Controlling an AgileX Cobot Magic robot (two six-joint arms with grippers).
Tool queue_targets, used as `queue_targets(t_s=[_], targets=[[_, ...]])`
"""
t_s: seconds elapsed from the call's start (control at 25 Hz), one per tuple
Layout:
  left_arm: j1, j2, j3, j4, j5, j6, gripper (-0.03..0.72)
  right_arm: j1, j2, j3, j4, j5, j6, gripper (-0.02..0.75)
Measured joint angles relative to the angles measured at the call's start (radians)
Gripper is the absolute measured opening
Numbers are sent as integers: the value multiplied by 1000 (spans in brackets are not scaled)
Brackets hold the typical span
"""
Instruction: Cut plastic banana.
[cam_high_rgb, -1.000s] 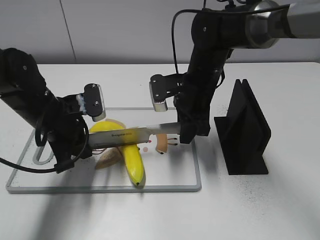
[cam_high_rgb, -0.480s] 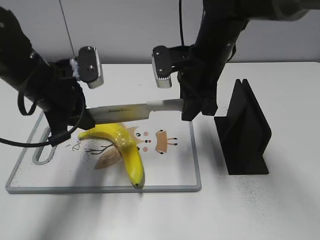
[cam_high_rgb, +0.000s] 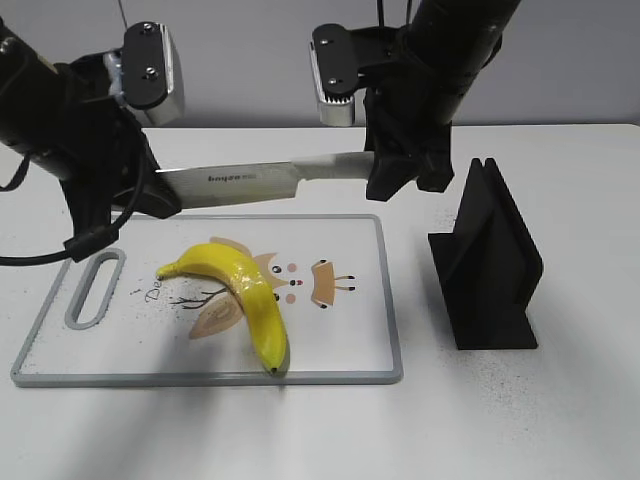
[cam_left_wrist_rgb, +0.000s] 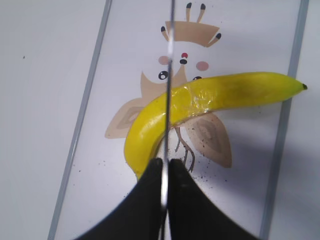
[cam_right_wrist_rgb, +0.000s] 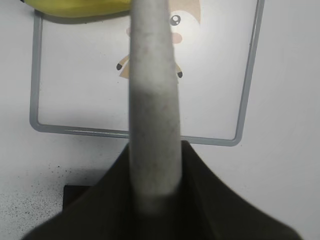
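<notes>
A yellow plastic banana (cam_high_rgb: 245, 290) lies whole on a white cutting board (cam_high_rgb: 340, 345) with a cartoon print. It also shows in the left wrist view (cam_left_wrist_rgb: 210, 100). A long knife (cam_high_rgb: 250, 182) hangs level in the air above the board's far edge, well clear of the banana. My left gripper (cam_high_rgb: 150, 195) is shut on the blade's tip end (cam_left_wrist_rgb: 165, 172). My right gripper (cam_high_rgb: 385, 165) is shut on the knife's pale handle (cam_right_wrist_rgb: 152, 125).
A black knife stand (cam_high_rgb: 490, 265) stands on the white table to the right of the board. The board has a slot handle (cam_high_rgb: 92, 290) at its left end. The board's near rim (cam_right_wrist_rgb: 135, 132) shows in the right wrist view.
Both arms have lifted the knife together, from resting across the banana to well above it and toward the far edge of the board. The banana stays on the board.
</notes>
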Motion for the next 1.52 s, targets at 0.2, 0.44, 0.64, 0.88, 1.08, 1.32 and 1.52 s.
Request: queue_targets(t_s=[0.2, 0.44, 0.64, 0.88, 1.08, 1.32, 1.52], targets=[[0, 0, 0, -23, -10, -21, 301, 0, 0, 0, 5, -1, 11, 162], [-2, 0, 0, -53, -26, -150, 661, 0, 0, 0, 2, -12, 27, 162], [3, -15, 0, -44, -50, -216, 671, 0, 0, -19, -36, 6, 55, 161], [91, -49, -31, -13, -107, -328, 669, 0, 0, -66, -75, 115, 68, 161], [212, -91, -92, 10, -66, -543, 648, 0, 0, -107, -92, 129, 231, 160], [326, -111, -154, 224, 99, -967, 629, 0, 0, -191, -144, 132, 701, 160], [374, -111, -187, 428, 353, -1199, 612, 0, -16, -212, -153, 135, 1029, 160]])
